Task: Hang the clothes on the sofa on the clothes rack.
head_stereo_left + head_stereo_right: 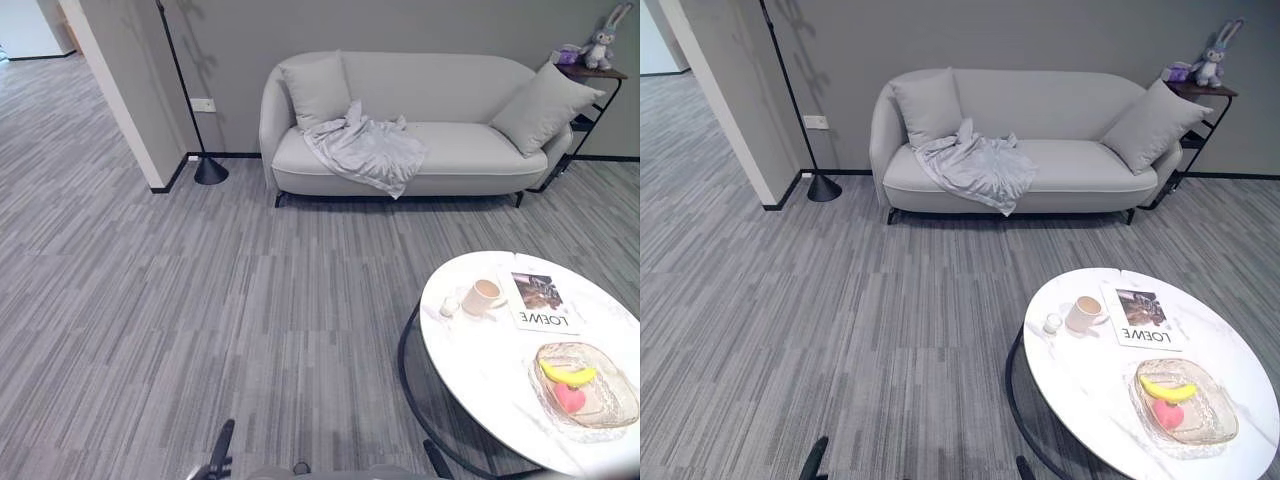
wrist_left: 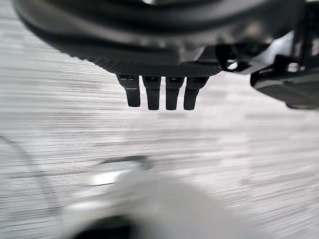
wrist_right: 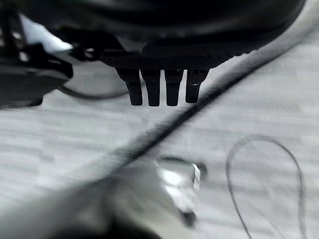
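Crumpled grey garment (image 1: 365,148) drapes the smooth, rounded sofa (image 1: 470,150).

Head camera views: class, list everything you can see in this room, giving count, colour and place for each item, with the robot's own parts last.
Sofa: one, light grey, against wall.
Garment: one, grey, draped over sofa seat's left part.
Cushions: two, grey, sofa ends.
Floor lamp: one, black, left of sofa.
Side shelf: one, dark, right of sofa.
Toy rabbit: one, grey, on shelf.
Round table: one, white, near right.
Cup: one, cream, on table.
Magazine: one, beside cup.
Glass dish: one, holding yellow and pink fruit.
Left hand: open.
Right hand: open.
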